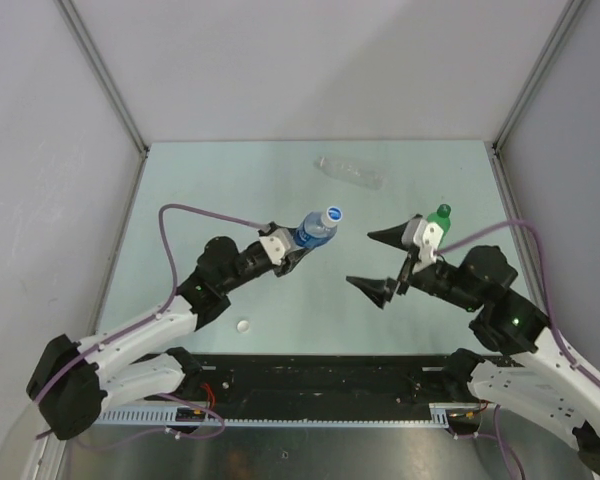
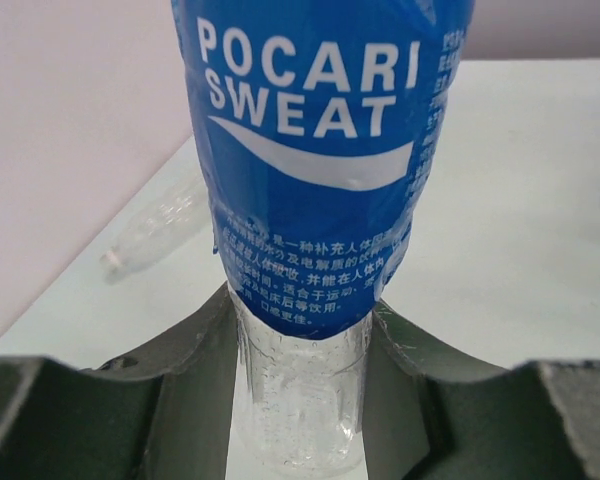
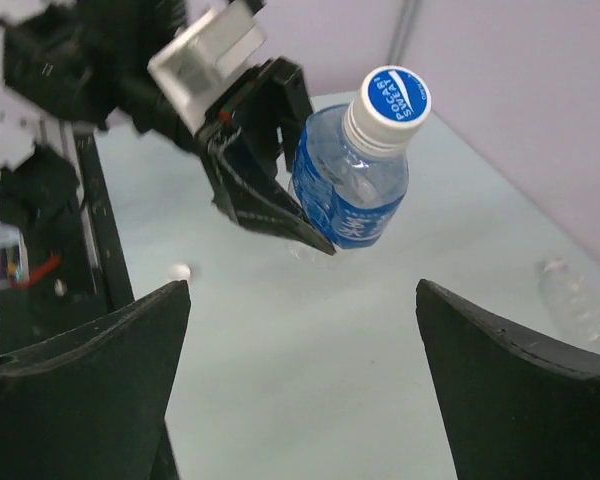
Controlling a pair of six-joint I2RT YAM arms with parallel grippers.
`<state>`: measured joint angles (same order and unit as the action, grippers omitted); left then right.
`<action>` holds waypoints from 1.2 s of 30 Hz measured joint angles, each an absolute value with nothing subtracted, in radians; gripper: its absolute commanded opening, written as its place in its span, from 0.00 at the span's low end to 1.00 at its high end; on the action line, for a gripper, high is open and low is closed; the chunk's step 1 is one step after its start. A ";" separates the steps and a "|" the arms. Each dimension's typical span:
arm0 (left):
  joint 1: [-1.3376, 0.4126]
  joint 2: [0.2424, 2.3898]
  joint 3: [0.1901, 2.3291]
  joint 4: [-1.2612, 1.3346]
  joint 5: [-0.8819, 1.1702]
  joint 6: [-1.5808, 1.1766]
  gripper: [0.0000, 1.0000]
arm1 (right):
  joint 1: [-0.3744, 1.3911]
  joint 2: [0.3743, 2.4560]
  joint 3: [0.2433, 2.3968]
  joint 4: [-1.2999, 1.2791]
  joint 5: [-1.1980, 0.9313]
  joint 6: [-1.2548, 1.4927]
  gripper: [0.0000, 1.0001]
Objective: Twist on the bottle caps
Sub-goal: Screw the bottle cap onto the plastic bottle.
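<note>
My left gripper (image 1: 296,246) is shut on the lower end of the blue-label bottle (image 1: 315,229), holding it tilted above the table. The clear base sits between the jaws (image 2: 300,400) under the blue label (image 2: 320,150). A white cap with a blue top (image 3: 390,100) sits on that bottle's neck (image 3: 355,190). My right gripper (image 1: 358,258) stands open just right of it, nothing between its fingers (image 3: 300,300). A green bottle (image 1: 438,224) with a green cap (image 1: 443,211) stands behind my right wrist. An unlabelled clear bottle (image 1: 350,172) lies at the back. One loose white cap (image 1: 243,325) lies near the left arm.
Grey walls with metal rails close the table (image 1: 200,190) in on the left, back and right. The black base rail (image 1: 320,375) runs along the near edge. The lying clear bottle also shows in both wrist views (image 2: 160,225) (image 3: 575,300), and the loose cap (image 3: 180,271) in the right one.
</note>
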<state>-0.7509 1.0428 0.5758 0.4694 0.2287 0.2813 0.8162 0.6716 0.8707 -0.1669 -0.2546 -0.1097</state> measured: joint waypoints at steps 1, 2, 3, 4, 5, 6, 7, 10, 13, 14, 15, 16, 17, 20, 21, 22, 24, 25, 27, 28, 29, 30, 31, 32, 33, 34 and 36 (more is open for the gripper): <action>-0.736 1.028 0.568 0.469 0.278 0.286 0.00 | 0.816 0.659 0.867 -0.183 -0.280 -0.152 0.99; -0.715 1.009 0.558 0.465 0.355 0.294 0.00 | 0.816 0.636 0.862 -0.208 -0.313 -0.210 0.99; -0.705 0.997 0.551 0.461 0.402 0.300 0.00 | 0.816 0.626 0.859 -0.221 -0.333 -0.246 0.98; -0.694 0.986 0.546 0.452 0.457 0.316 0.00 | 0.816 0.619 0.856 -0.234 -0.358 -0.287 0.98; -0.684 0.975 0.541 0.431 0.519 0.337 0.00 | 0.816 0.616 0.853 -0.243 -0.384 -0.325 0.97; -0.680 0.969 0.538 0.415 0.558 0.353 0.00 | 0.816 0.616 0.850 -0.249 -0.401 -0.350 0.95; -0.677 0.963 0.538 0.384 0.613 0.378 0.00 | 0.816 0.620 0.847 -0.257 -0.423 -0.380 0.93; -0.675 0.961 0.538 0.313 0.719 0.432 0.01 | 0.816 0.646 0.842 -0.257 -0.489 -0.434 0.89; -0.675 0.966 0.538 0.246 0.787 0.473 0.01 | 0.816 0.676 0.841 -0.245 -0.545 -0.464 0.85; -0.675 0.969 0.538 0.233 0.799 0.481 0.01 | 0.816 0.685 0.840 -0.237 -0.563 -0.471 0.83; -0.675 0.975 0.538 0.219 0.811 0.488 0.01 | 0.816 0.696 0.840 -0.231 -0.579 -0.476 0.81; -0.675 0.981 0.538 0.208 0.819 0.494 0.01 | 0.816 0.706 0.839 -0.227 -0.593 -0.482 0.79; -0.675 0.985 0.538 0.200 0.824 0.499 0.00 | 0.817 0.711 0.838 -0.224 -0.603 -0.485 0.77; -0.675 0.997 0.539 0.175 0.836 0.510 0.00 | 0.817 0.717 0.836 -0.216 -0.640 -0.495 0.73; -0.675 0.999 0.539 0.169 0.841 0.516 0.00 | 0.817 0.716 0.836 -0.212 -0.649 -0.496 0.70; -0.674 1.001 0.539 0.166 0.842 0.517 0.00 | 0.817 0.716 0.836 -0.207 -0.660 -0.499 0.65; -0.674 1.002 0.539 0.161 0.844 0.524 0.00 | 0.817 0.716 0.836 -0.200 -0.675 -0.503 0.61; -0.674 1.003 0.539 0.159 0.844 0.525 0.00 | 0.817 0.716 0.836 -0.199 -0.682 -0.503 0.59; -0.674 1.005 0.541 0.154 0.844 0.527 0.00 | 0.817 0.716 0.836 -0.195 -0.695 -0.507 0.57; -0.674 1.007 0.543 0.152 0.844 0.528 0.00 | 0.817 0.716 0.836 -0.195 -0.701 -0.508 0.57; -0.674 1.010 0.545 0.152 0.844 0.530 0.00 | 0.817 0.716 0.836 -0.195 -0.706 -0.510 0.56; -0.674 1.013 0.548 0.152 0.844 0.532 0.00 | 0.817 0.716 0.836 -0.195 -0.709 -0.510 0.55; -0.674 1.015 0.550 0.151 0.845 0.532 0.00 | 0.818 0.716 0.836 -0.195 -0.713 -0.511 0.54; -0.674 1.016 0.550 0.151 0.844 0.532 0.00 | 0.819 0.716 0.836 -0.194 -0.717 -0.514 0.53; -0.674 1.016 0.551 0.150 0.844 0.532 0.00 | 0.819 0.716 0.836 -0.194 -0.719 -0.514 0.51; -0.674 1.016 0.552 0.149 0.844 0.532 0.00 | 0.819 0.716 0.836 -0.193 -0.722 -0.516 0.49; -0.674 1.016 0.552 0.149 0.846 0.533 0.00 | 0.819 0.716 0.836 -0.189 -0.725 -0.517 0.45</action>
